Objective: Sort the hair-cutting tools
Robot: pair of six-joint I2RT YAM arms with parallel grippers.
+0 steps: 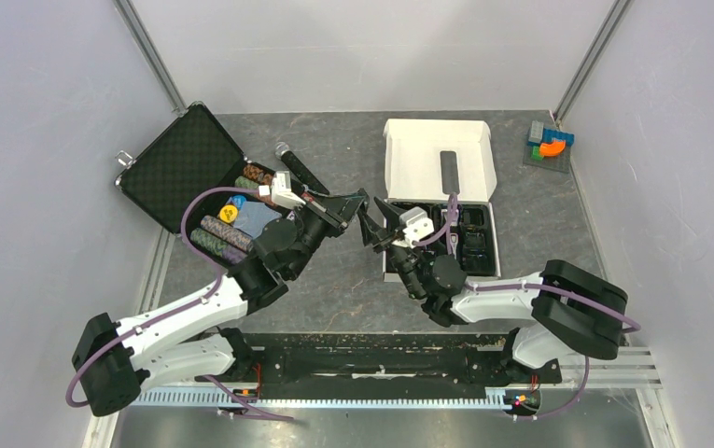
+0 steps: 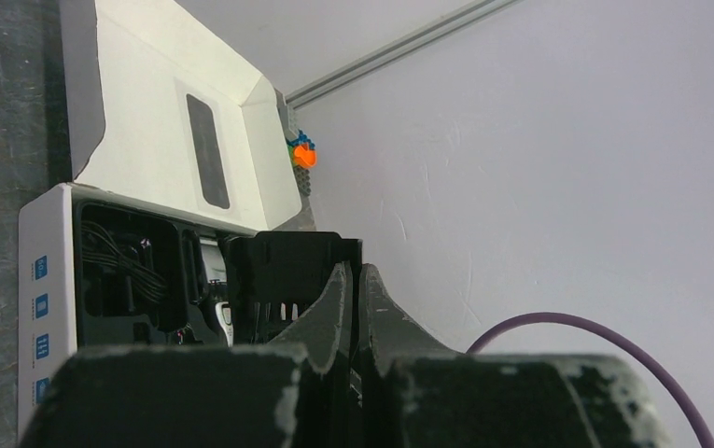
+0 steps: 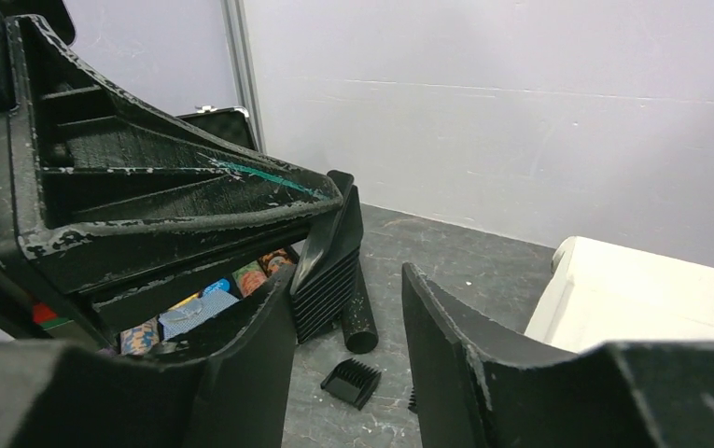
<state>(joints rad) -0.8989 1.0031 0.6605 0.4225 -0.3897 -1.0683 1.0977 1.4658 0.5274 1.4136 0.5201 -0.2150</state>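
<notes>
My left gripper (image 1: 359, 207) is shut on a black ribbed comb attachment (image 2: 287, 271) and holds it above the table, just left of the white box (image 1: 388, 271). My right gripper (image 1: 374, 230) is open and empty and faces the left one. In the right wrist view the held comb (image 3: 329, 271) hangs just beyond my right gripper (image 3: 345, 285), close to its left finger. A small black comb (image 3: 351, 381) lies on the table below, and another is half hidden behind the right finger. A silver-and-black clipper (image 2: 225, 313) lies in the box's black tray.
The box's white lid (image 1: 437, 159) stands open behind it. A black microphone (image 1: 301, 173) lies on the table beside an open black case (image 1: 180, 163) of coloured poker chips (image 1: 222, 233). A small coloured toy (image 1: 551, 145) sits at the far right corner.
</notes>
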